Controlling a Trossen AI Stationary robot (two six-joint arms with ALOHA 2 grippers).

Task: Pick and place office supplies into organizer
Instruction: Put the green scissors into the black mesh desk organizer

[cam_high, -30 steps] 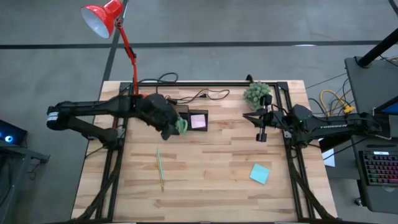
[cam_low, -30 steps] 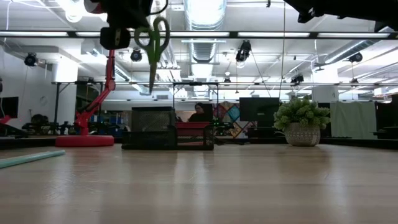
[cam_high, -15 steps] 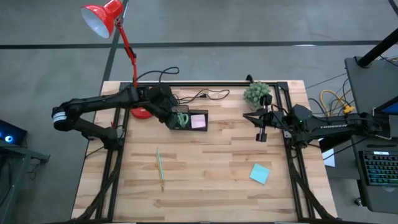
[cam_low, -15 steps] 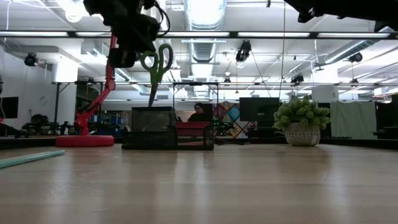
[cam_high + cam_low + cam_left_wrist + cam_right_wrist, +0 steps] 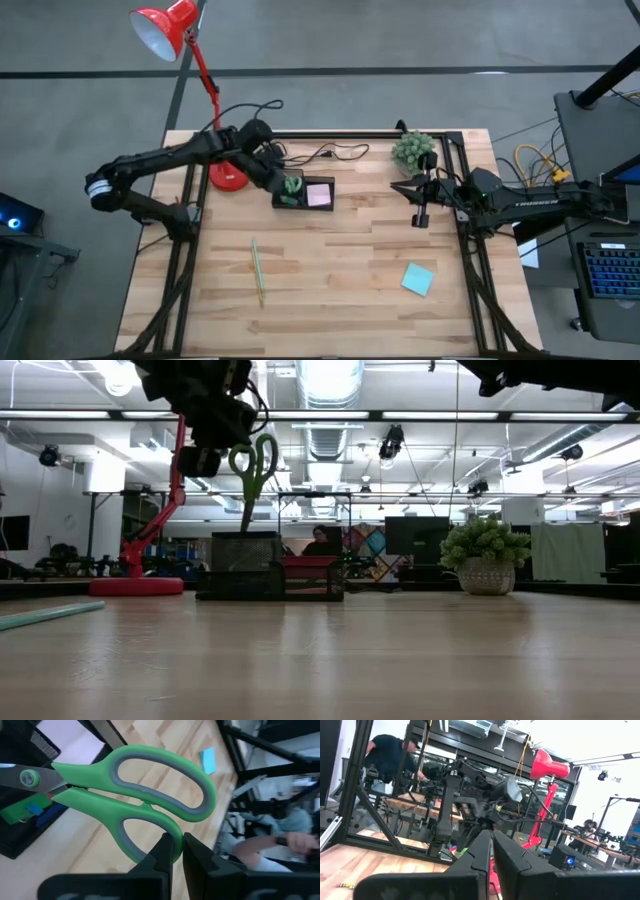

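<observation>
Scissors (image 5: pixel 145 795), matte green looped handles, hang over black mesh organizer (image 5: pixel 268 565).

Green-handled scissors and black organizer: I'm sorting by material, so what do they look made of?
Green-handled scissors: matte green plastic loops with grey, maybe rubbery lining; shiny steel-looking blades. Black organizer: probably wire mesh, since its walls look see-through.

A lab or workshop hall is shown: exposed ducts (image 5: pixel 330 435) and strip lights (image 5: pixel 330 380) overhead, benches behind, a black frame (image 5: pixel 470 260) around the desk (image 5: pixel 340 280).
</observation>
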